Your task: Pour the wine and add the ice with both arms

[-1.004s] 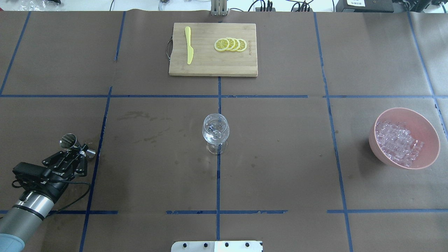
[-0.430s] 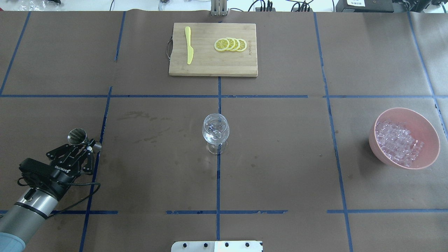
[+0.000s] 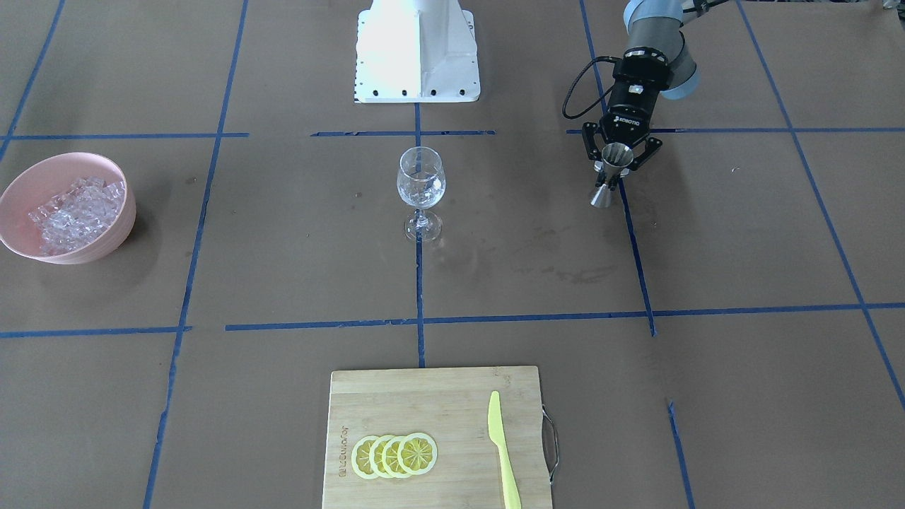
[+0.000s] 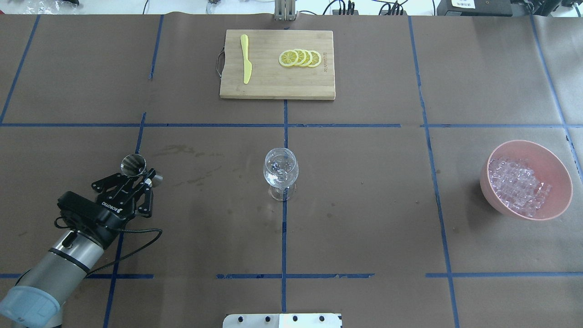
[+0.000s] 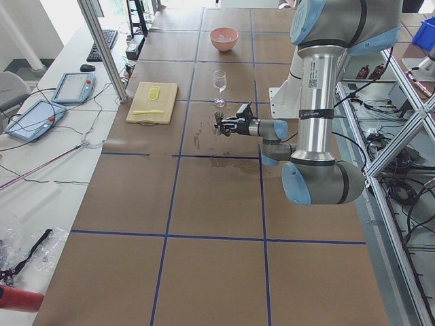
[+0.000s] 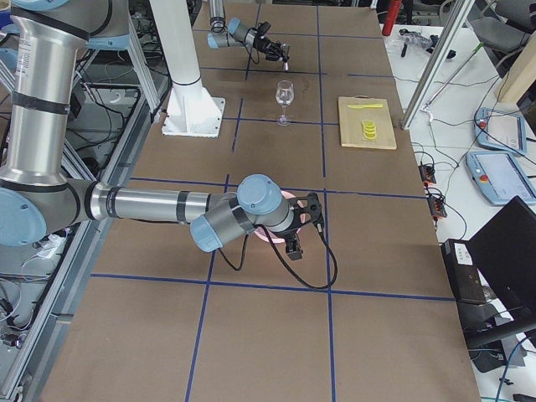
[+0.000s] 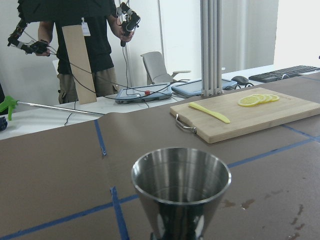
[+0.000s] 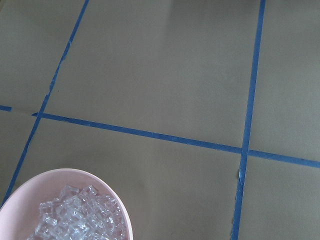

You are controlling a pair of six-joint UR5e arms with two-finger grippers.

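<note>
- The table (image 4: pixel 364 237) is carrying everything, with blue tape lines crossing its brown cover.
- The left arm (image 4: pixel 63 262) is reaching in at the near left. Over the last 1 second it has been swinging right and slightly farther out, closing on the centre. The right arm (image 6: pixel 159 203) is lying low at the right end and is showing only in the right side view.
- The cutting board (image 4: pixel 273 89) is sitting at the far centre and is playing no part yet.
- The pink bowl (image 4: pixel 561 173) is standing at the right, well apart from the glass. The right gripper (image 6: pixel 291 244) is hanging near it, and its fingers are set wide open.
- The wine glass (image 4: pixel 280 171) is standing upright at the centre, with something clear glinting inside.
- The left gripper (image 4: pixel 145 176) is pinching the waist of a steel jigger (image 4: pixel 133 165) and carrying it mouth up, well left of the glass. The carry seems to be under way, with the pour not yet begun.
- The ice (image 4: pixel 517 184) is lying heaped in the bowl, waiting for its turn.
</note>
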